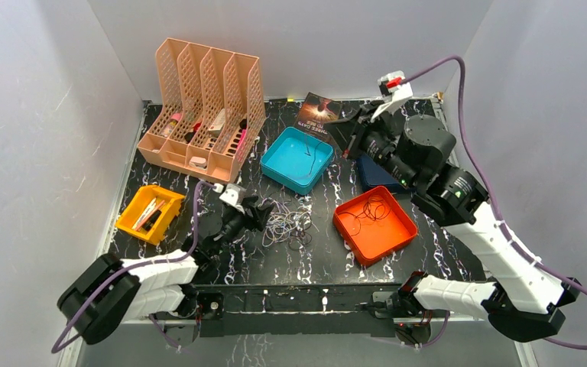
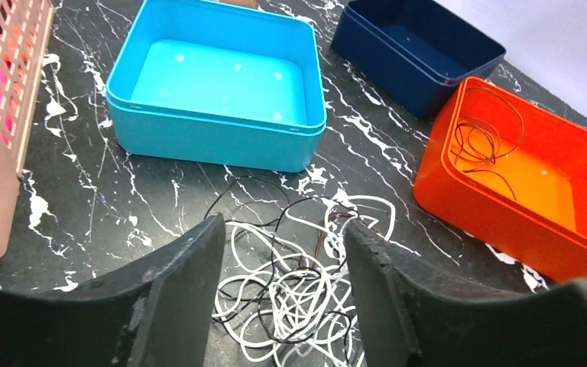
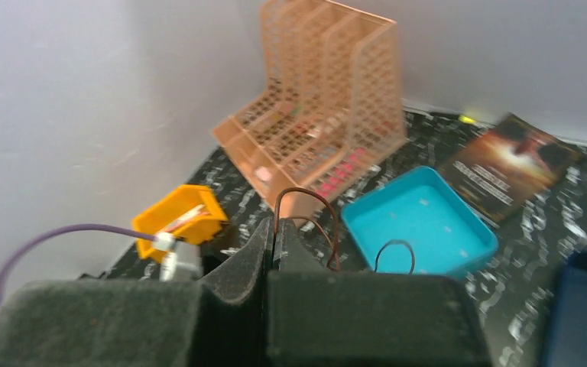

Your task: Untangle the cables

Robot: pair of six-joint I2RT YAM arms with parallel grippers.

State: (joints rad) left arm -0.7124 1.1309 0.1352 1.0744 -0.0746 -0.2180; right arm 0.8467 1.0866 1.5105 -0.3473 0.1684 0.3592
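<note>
— Around the cables point(image 2: 290, 298), what stands?
— Farther, a teal tray point(image 2: 214, 138); right, an orange tray point(image 2: 489, 206); black marbled desk point(image 1: 275, 264), grey walls point(image 1: 46, 115).
— Grippers?
— Over them the left gripper point(image 2: 283, 225) is spread; the right gripper point(image 3: 271, 229) pinches a brown cable point(image 3: 306, 195).

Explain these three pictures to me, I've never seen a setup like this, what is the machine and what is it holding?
These are two robot arms bolted to a table, each ending in a two-finger gripper. One picture looks down from above; the other two come from a camera on each wrist. On the black marbled table lie a tangle of thin white and dark cables, a teal tray, an orange tray with loose dark cables inside, a dark blue tray, a yellow bin, a peach file rack and a booklet. The left gripper hangs open over the tangle. The right gripper, raised near the teal tray, is shut on one dark cable.
</note>
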